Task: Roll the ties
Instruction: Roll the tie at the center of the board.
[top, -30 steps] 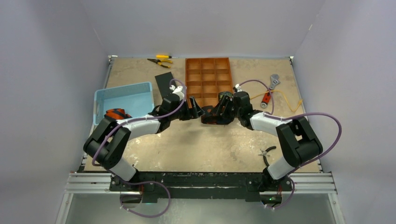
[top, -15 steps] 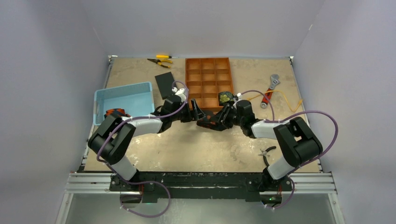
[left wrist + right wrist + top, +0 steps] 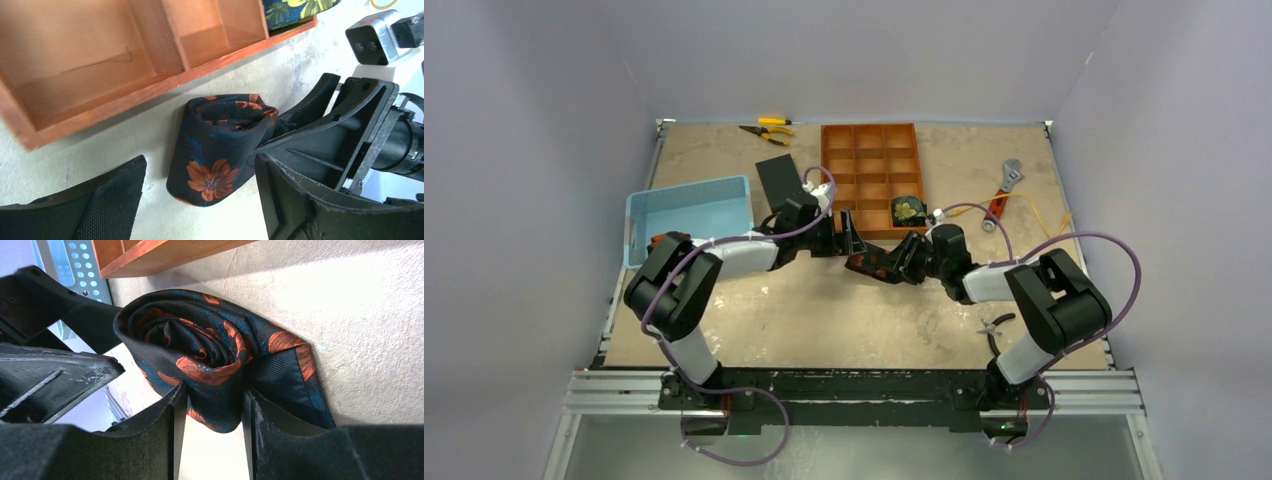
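Right claw (image 3: 214, 400) is clenched on the rolled tie (image 3: 200, 350), dark with orange flowers. It pins the roll to the counter (image 3: 824, 310) just in front of the orange tray (image 3: 824, 170). Left claw (image 3: 200, 165) hangs released, fingers spread either side of that roll. A second rolled tie (image 3: 908, 211), green-gold patterned, sits in the tray's near right compartment.

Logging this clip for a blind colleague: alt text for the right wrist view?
A rolled tie, dark with orange flowers, is pinched between the fingers of the right gripper on the beige table. An orange tray edge lies just beyond.
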Controlling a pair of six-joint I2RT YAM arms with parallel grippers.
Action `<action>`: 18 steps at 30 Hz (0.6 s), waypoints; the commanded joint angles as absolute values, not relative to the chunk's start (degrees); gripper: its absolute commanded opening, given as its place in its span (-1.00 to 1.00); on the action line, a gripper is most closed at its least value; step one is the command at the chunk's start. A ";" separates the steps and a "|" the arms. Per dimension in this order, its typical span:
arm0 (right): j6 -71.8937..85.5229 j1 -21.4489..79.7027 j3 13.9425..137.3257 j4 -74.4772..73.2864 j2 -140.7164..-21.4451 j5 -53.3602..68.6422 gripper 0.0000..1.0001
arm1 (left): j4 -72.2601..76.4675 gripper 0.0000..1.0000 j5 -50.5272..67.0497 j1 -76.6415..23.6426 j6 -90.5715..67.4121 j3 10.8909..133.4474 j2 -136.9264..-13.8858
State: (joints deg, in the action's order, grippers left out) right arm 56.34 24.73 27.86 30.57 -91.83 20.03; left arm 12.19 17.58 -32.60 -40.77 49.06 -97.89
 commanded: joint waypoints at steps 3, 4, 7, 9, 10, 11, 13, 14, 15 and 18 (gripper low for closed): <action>53.39 24.01 25.98 30.53 -94.30 18.06 -0.09 | 2.60 0.58 25.24 -31.10 -31.27 58.20 -101.95; 53.28 23.80 25.82 30.81 -94.57 18.29 -0.09 | 2.03 0.58 27.04 -30.75 -30.05 58.92 -102.78; 53.26 23.06 25.41 31.75 -95.36 19.16 -0.09 | 0.19 0.54 29.50 -30.29 -26.77 60.52 -103.93; 53.41 22.65 25.19 32.28 -95.61 19.73 -0.08 | 0.12 0.52 29.64 -29.91 -25.52 60.77 -104.35; 53.50 22.55 25.10 32.54 -95.68 19.99 -0.08 | 0.36 0.51 30.12 -29.81 -24.98 60.74 -104.59; 53.59 22.48 25.06 32.72 -95.71 20.18 -0.08 | 0.69 0.51 30.90 -29.80 -24.61 60.82 -105.00; 53.61 22.33 25.14 32.85 -95.71 20.59 -0.08 | 1.37 0.49 32.15 -29.79 -24.53 61.02 -106.06; 53.61 22.28 25.21 32.88 -95.71 20.72 -0.08 | 1.88 0.48 32.84 -29.79 -24.76 61.20 -106.61; 53.54 22.25 25.34 32.83 -95.82 20.78 -0.08 | 2.59 0.48 33.41 -29.79 -25.30 61.38 -107.22; 53.53 22.12 25.44 33.12 -96.09 21.12 -0.08 | 4.79 0.46 34.92 -29.88 -26.77 61.59 -108.90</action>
